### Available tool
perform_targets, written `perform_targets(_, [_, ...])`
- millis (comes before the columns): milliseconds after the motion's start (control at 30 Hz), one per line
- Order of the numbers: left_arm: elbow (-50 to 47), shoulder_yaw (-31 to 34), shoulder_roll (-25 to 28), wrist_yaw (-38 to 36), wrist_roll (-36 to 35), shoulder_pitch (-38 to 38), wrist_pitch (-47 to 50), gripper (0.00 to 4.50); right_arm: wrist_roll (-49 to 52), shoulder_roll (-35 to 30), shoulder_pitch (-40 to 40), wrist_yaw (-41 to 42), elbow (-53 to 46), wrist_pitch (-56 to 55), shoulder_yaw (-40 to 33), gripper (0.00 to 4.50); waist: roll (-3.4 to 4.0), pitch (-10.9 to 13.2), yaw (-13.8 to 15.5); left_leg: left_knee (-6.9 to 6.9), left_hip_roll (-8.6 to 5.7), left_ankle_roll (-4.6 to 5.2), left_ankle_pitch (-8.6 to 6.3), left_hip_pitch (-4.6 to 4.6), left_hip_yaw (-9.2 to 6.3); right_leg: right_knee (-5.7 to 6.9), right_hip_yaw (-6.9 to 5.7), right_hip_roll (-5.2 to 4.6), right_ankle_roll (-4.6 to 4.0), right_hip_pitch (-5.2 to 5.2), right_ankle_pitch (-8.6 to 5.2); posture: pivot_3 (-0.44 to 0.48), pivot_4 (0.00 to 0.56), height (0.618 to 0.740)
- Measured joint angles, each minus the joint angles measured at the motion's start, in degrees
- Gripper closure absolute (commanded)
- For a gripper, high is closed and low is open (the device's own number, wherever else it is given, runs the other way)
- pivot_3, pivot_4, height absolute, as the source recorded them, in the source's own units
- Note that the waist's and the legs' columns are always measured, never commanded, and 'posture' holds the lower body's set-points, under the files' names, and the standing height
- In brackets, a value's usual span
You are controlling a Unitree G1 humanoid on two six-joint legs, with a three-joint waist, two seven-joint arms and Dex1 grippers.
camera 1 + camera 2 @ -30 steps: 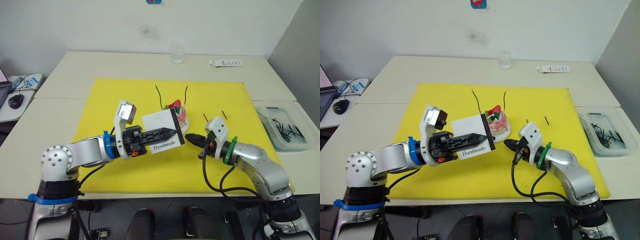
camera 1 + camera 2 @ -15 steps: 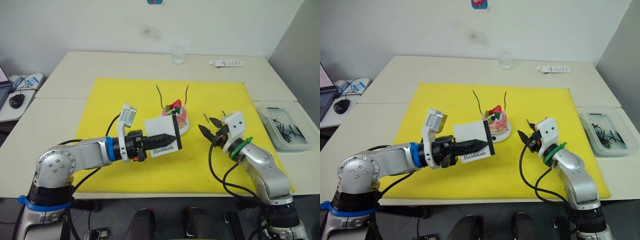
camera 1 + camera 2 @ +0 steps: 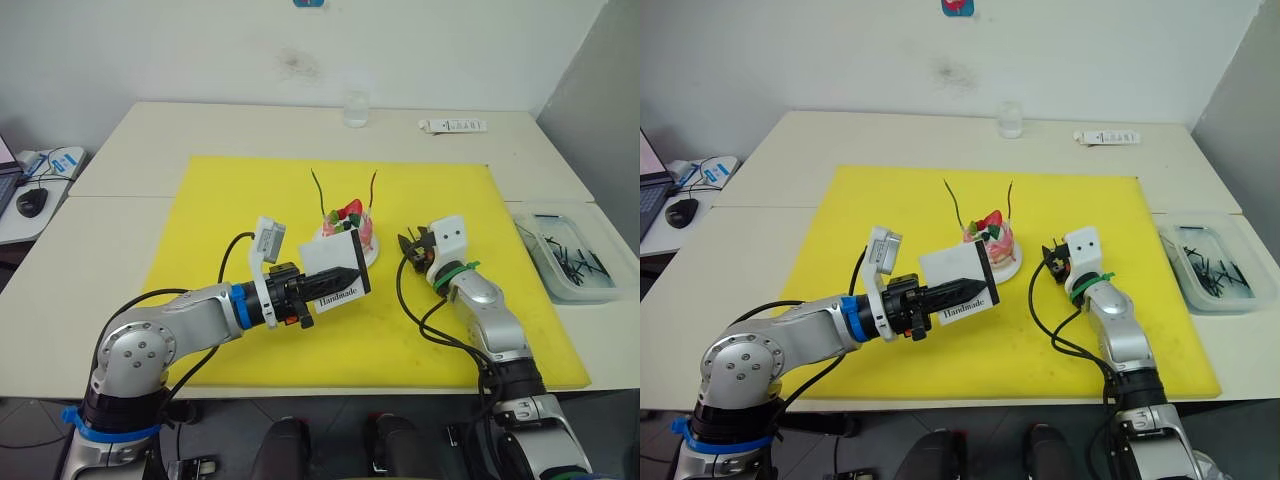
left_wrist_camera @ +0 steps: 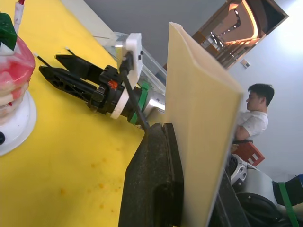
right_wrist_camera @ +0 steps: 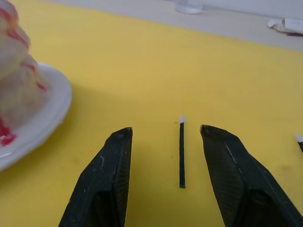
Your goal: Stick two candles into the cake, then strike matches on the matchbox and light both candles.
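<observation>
Left gripper (image 3: 340, 272) clamps the flat card matchbox (image 3: 335, 275); right gripper (image 5: 165, 142), fingers apart, straddles a thin straight match (image 5: 182, 153).

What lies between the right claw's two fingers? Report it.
A single match lies flat on the yellow mat between the open right claw's fingers, untouched, as the right wrist view shows.

Yellow mat (image 3: 240, 200): bare along its far and left parts; open passage there.
Cake (image 3: 350, 228): mid-mat, two candles (image 3: 317, 186) rising above it, blocking low passes overhead.
Matchbox (image 3: 335, 273): held raised just in front of the cake, closing the near approach.
Match (image 5: 182, 153): flat between the parted right gripper (image 5: 165, 137) fingers; bare mat on either side.
Tray (image 3: 565, 250): off the mat's right edge.
</observation>
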Motion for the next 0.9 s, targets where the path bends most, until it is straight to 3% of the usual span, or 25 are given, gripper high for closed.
perform_targets(467, [-2.58,0.04,0.34,3.15,-0.86,2.21,-0.34,4.5,0.38,1.33,-5.07,-0.81,10.35,-4.64,-2.04,2.15,-0.01,-0.01,-0.42,0.13,-0.02,0.01,0.01,0.08,0.03,0.02,0.09,0.01,-0.04,0.1,0.03,0.0,0.15,0.74])
perform_targets(567, [-2.58,0.04,0.38,3.28,-0.91,2.11,-0.84,4.5,0.02,1.39,-5.75,-0.88,11.45,-4.97,-1.97,2.69,-0.01,-0.01,-0.45,0.14,-0.02,0.02,0.01,0.1,0.02,0.03,0.1,0.01,-0.06,0.1,0.06,0.0,0.15,0.74])
perform_targets(700, [-2.58,0.04,0.46,3.29,-0.93,1.99,-0.94,4.5,-0.27,1.54,-6.49,-1.17,12.45,-4.97,-1.8,4.1,-0.01,-0.01,-0.54,0.14,-0.02,0.02,0.02,0.11,0.02,0.04,0.11,0.01,-0.06,0.11,0.07,0.0,0.15,0.74])
perform_targets(900, [-2.58,0.04,0.61,3.28,-0.93,1.9,-0.97,4.5,-1.8,1.6,-6.83,-1.22,12.51,-4.23,-1.03,4.1,-0.02,-0.02,-0.87,0.14,-0.01,0.02,0.02,0.12,0.02,0.05,0.11,0.01,-0.06,0.11,0.08,0.0,0.15,0.74])
